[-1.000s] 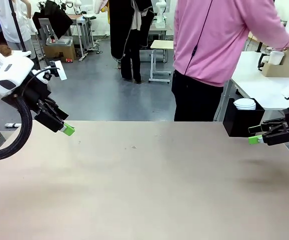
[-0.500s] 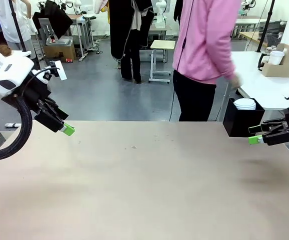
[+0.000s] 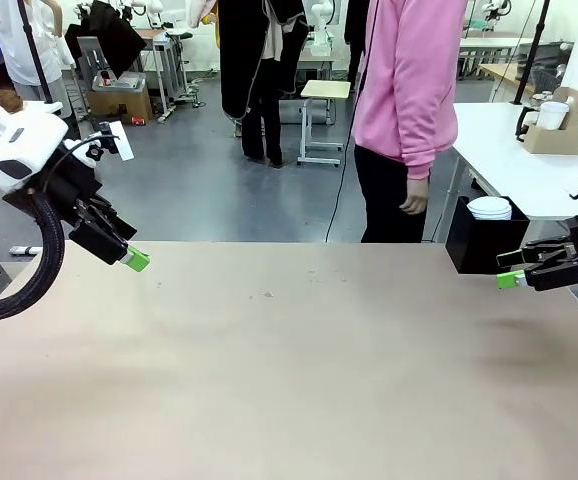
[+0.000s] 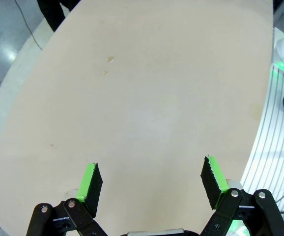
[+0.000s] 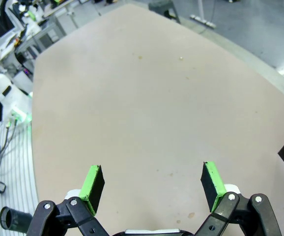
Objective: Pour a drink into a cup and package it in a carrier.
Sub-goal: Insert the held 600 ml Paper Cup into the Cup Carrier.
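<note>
A: Where are the arms sitting?

B: Left gripper (image 3: 134, 259) is hanging over the table's (image 3: 289, 380) left edge, right gripper (image 3: 511, 270) over its right edge. Well apart, both pointing inward.

A: Fingers?

B: Spread wide on both. Left wrist view is showing the left gripper (image 4: 152, 179) with green pads far apart and bare tabletop (image 4: 142, 98) between them. Same on the right gripper (image 5: 152, 179) over the tabletop (image 5: 147, 108). Neither is pinching anything.

A: Task items?

B: Carrier (image 3: 557, 128) is sitting on a white side table (image 3: 514, 170) behind and to the right, well away from both grippers. A white cup (image 3: 553, 114) is standing in it, beside the raised handle panel. Too small to tell which cup it is. A dark handled thing is standing just left of the carrier; can't tell if it's the jug, so can't place the drink.

A: Person?

B: Standing at the far side in a pink top (image 3: 414, 70) and dark trousers, between our table and the side table. One hand (image 3: 415, 195) is hanging at the hip, holding nothing.

A: Anything else nearby?

B: A black bin (image 3: 474, 245) with a stack of white lids (image 3: 489, 208) on top, at the far right corner, just beyond the right gripper.
</note>
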Robot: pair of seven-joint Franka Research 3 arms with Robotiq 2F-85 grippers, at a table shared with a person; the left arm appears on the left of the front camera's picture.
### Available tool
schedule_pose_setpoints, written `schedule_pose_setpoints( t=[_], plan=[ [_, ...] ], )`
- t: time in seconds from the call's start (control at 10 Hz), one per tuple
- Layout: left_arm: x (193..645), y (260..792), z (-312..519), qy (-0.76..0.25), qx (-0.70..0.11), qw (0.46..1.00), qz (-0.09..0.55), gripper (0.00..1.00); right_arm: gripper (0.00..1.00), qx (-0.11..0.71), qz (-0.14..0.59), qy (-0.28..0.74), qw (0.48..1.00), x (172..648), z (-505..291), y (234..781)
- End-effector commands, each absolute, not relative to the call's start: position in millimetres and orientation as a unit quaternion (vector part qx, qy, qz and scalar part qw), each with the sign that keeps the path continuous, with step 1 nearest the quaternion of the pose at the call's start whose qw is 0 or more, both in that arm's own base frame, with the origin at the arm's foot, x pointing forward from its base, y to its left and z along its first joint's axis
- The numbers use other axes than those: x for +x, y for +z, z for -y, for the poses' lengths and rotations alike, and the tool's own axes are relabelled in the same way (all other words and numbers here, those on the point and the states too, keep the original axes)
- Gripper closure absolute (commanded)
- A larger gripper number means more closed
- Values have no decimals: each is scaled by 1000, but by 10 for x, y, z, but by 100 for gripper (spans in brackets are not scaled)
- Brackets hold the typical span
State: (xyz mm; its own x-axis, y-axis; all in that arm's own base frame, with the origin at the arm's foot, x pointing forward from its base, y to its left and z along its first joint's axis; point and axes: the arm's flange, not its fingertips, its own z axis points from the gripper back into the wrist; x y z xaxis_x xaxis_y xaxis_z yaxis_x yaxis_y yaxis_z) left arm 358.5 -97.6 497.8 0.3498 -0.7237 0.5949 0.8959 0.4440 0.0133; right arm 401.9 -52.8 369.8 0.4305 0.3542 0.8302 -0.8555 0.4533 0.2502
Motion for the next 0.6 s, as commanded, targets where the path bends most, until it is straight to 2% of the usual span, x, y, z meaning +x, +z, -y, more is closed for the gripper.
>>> schedule_pose_setpoints(
  t=[0.0,0.5],
  plan=[
    [3582,4981,976,-501,-170,803,273,0,0,350,363,394,768,4038,544,3720],
    [3582,4981,976,-501,-170,803,273,0,0,350,363,394,768,4038,544,3720]
  ],
)
